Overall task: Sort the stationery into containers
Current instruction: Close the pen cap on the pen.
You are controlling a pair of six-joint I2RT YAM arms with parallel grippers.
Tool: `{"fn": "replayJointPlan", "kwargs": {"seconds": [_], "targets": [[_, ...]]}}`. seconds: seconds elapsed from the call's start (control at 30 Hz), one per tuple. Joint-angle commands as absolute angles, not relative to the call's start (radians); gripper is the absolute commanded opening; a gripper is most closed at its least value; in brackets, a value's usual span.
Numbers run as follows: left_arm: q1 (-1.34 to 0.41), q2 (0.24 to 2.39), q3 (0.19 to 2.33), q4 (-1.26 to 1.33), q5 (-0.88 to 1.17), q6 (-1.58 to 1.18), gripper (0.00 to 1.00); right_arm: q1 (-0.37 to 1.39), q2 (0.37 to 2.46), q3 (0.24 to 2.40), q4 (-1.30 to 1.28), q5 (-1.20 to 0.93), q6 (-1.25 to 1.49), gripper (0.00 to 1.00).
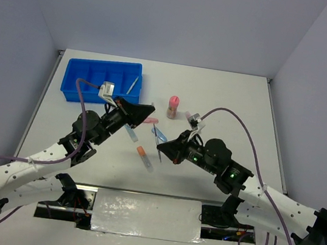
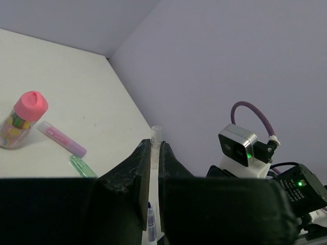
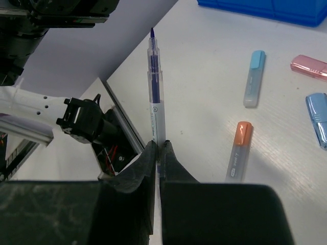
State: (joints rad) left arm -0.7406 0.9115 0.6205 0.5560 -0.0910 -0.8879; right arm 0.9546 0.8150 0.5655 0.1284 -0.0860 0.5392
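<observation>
The purple pen [image 3: 154, 97] stands crosswise to the right gripper [image 3: 157, 148], whose fingers are clamped on its lower barrel. Its tip points up and away, toward the table's far edge (the side where the blue tray sits). To the pen's right, the table [image 3: 204, 61] carries a light-blue marker [image 3: 254, 79], an orange marker [image 3: 239, 150] and a pink marker [image 3: 309, 66], each lying apart from the others. The blue tray [image 1: 103, 62] sits at the far left. The left gripper [image 2: 152, 153] is pinched on a clear-ended stick [image 2: 156, 133], which lies in line with its fingers.

Pen [image 3: 154, 102] base sticks out below right pincer [image 3: 158, 147]
</observation>
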Motion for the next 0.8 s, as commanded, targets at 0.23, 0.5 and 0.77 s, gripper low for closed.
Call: {"fn": "replayJointPlan", "kwargs": {"seconds": [0.23,0.5,0.77], "targets": [[-0.736,0.896,0.617,0.676,-0.008,-0.844,0.00,1.005,0.827,0.644,0.173,0.009,0.509,0.00],[-0.736,0.897,0.611,0.672,0.011,-0.838,0.00,1.003,0.808,0.657,0.140,0.055,0.489,0.00],[-0.736,0.910,0.611,0.667,0.020,-0.838,0.00,1.005,0.799,0.669,0.126,0.051,0.483,0.00]]}}
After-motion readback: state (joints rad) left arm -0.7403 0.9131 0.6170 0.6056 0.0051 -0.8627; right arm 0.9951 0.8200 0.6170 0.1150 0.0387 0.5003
